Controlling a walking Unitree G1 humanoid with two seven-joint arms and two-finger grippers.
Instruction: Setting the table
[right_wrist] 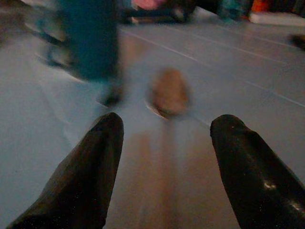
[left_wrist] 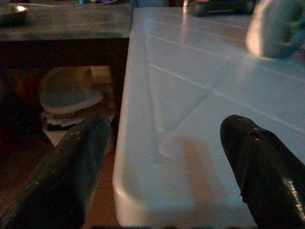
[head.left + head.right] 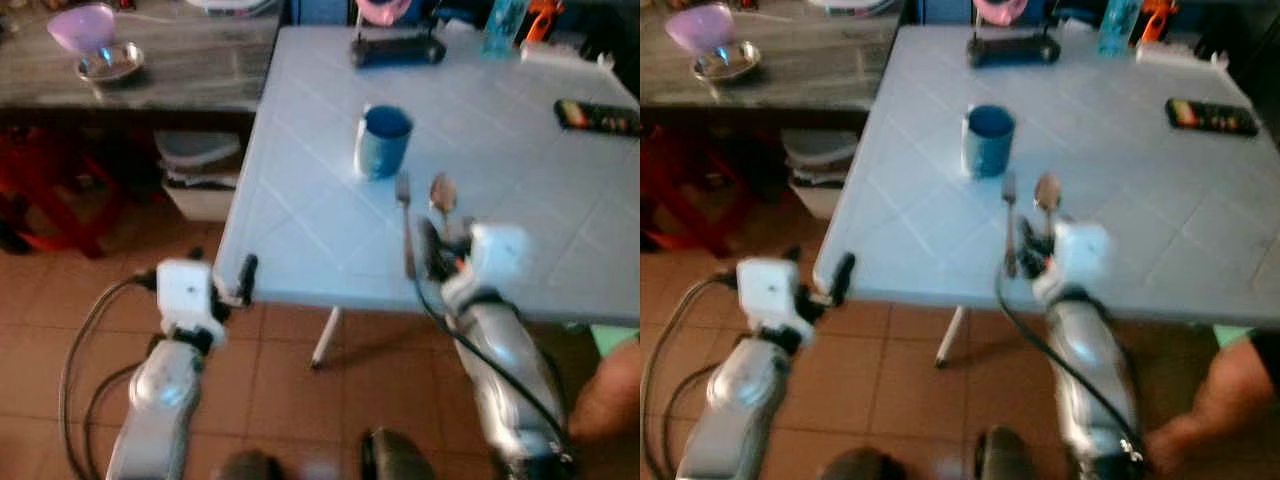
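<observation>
Right gripper (image 1: pixel 164 157) fingers spread over one spoon (image 1: pixel 167 93), beside one fork (image 3: pixel 404 215), one blue cup (image 3: pixel 384 141); left gripper (image 2: pixel 164 162) fingers spread, empty.

Head views are softly blurred in dim, even daylight, and both wrist views are darker and smeared.

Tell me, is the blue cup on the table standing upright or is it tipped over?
Upright. The blue cup stands on its base on the white table, with its open rim facing up, behind the fork and spoon.
</observation>
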